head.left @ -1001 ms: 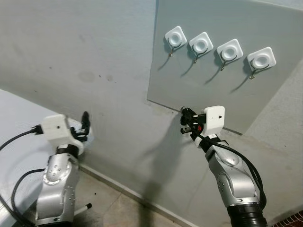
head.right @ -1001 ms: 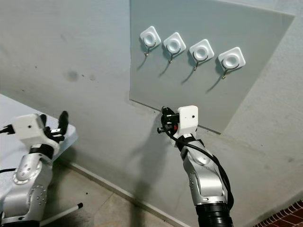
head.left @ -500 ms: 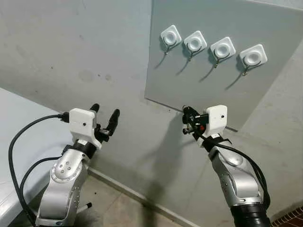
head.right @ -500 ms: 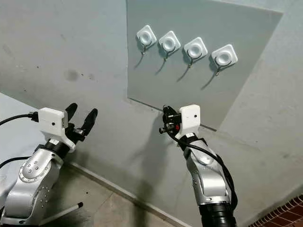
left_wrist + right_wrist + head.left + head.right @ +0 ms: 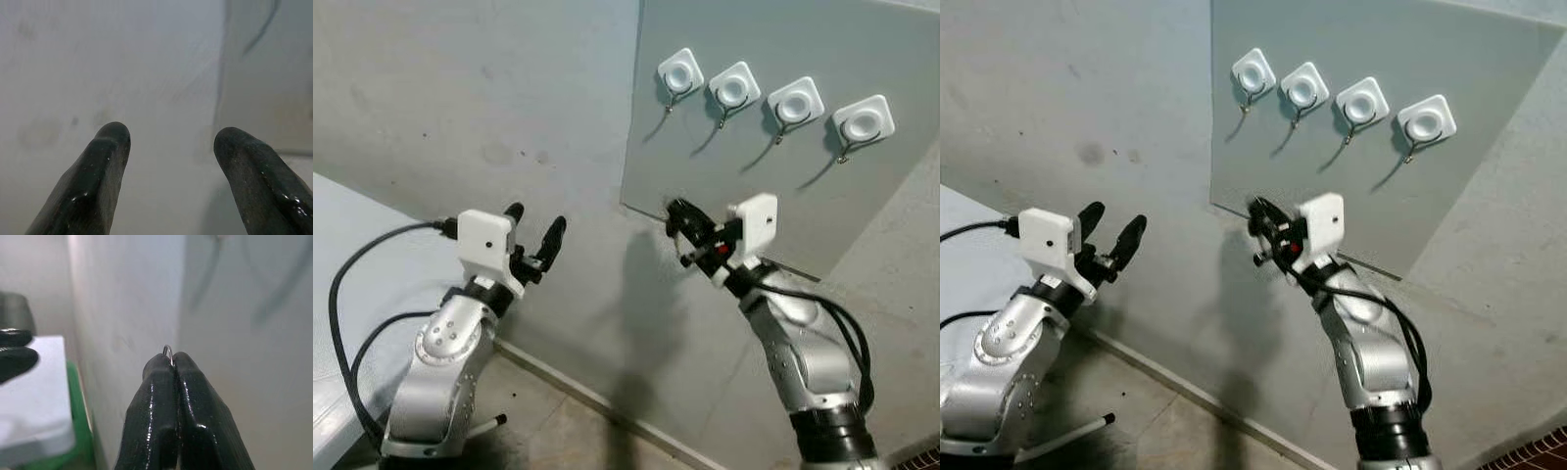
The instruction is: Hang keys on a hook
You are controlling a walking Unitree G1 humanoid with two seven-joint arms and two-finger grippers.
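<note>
Only a key ring (image 5: 167, 352) edge-on, upright, in right gripper (image 5: 172, 363)

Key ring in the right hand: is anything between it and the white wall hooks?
Nothing visible. The right hand, shut on the thin metal key ring, sits below the four white square hooks on the grey panel.
</note>
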